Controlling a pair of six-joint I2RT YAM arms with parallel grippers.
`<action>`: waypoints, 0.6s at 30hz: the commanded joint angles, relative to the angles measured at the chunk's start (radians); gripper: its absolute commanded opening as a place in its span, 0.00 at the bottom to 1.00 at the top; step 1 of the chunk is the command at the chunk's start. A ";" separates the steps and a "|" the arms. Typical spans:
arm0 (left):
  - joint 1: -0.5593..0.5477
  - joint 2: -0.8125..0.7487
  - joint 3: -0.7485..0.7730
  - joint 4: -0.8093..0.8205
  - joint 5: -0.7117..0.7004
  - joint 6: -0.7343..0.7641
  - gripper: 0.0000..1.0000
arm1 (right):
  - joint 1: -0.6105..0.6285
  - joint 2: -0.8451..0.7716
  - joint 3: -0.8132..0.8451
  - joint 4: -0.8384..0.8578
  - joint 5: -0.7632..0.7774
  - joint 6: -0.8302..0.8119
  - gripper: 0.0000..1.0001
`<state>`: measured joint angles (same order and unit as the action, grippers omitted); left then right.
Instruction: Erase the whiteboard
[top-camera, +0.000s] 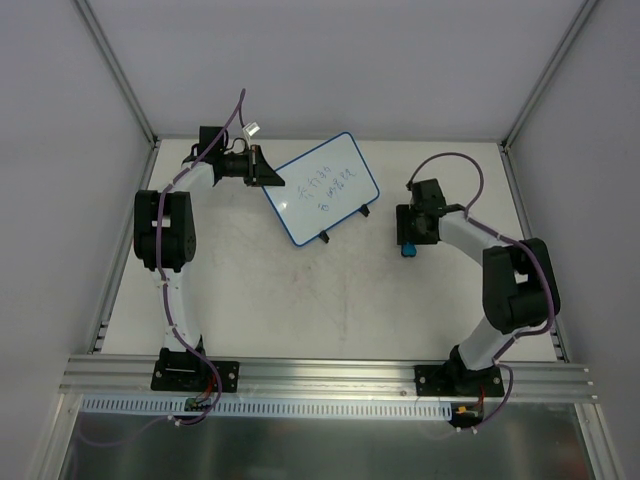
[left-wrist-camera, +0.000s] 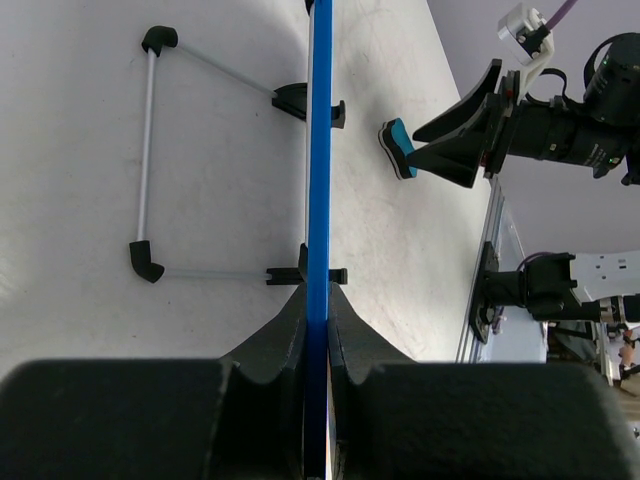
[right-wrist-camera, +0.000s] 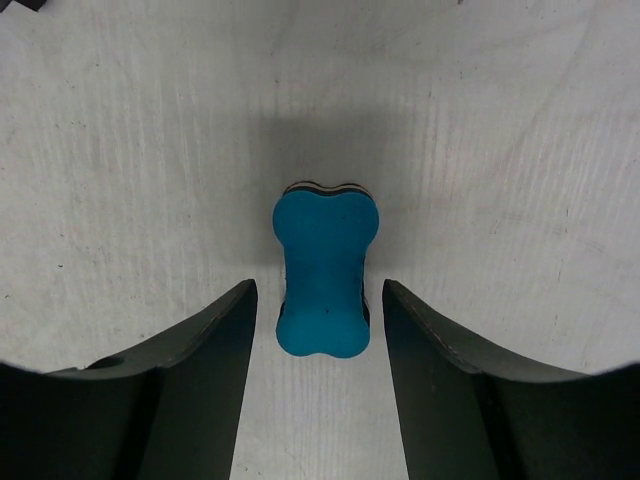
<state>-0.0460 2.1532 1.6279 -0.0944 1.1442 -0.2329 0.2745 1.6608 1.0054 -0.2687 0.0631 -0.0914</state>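
The whiteboard (top-camera: 322, 188) is white with a thin blue rim, faint handwriting and two black clip feet, and stands tilted at the back middle of the table. My left gripper (top-camera: 268, 170) is shut on its left edge. In the left wrist view the rim (left-wrist-camera: 318, 150) shows edge-on, clamped between the jaws of the left gripper (left-wrist-camera: 318, 300). The blue bone-shaped eraser (top-camera: 409, 250) lies on the table to the right of the board. My right gripper (top-camera: 410, 238) is over it, open. In the right wrist view the eraser (right-wrist-camera: 325, 265) lies between the spread fingers of the right gripper (right-wrist-camera: 319, 292), which do not touch it.
A wire stand with black feet (left-wrist-camera: 150, 150) props the board from behind. The eraser (left-wrist-camera: 398, 148) and the right gripper (left-wrist-camera: 460, 130) also show in the left wrist view. Aluminium frame posts and grey walls enclose the white table (top-camera: 300, 300). A rail runs along the near edge.
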 joint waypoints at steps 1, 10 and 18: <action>-0.005 -0.038 -0.016 0.007 -0.032 0.061 0.00 | -0.003 0.042 0.078 -0.059 -0.011 -0.019 0.56; -0.006 -0.039 -0.017 0.007 -0.029 0.060 0.00 | -0.011 0.096 0.130 -0.130 0.024 -0.005 0.47; -0.006 -0.033 -0.016 0.005 -0.023 0.058 0.00 | -0.018 0.152 0.185 -0.184 0.023 -0.002 0.31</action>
<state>-0.0460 2.1506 1.6241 -0.0914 1.1442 -0.2317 0.2653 1.7859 1.1427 -0.3973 0.0711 -0.0910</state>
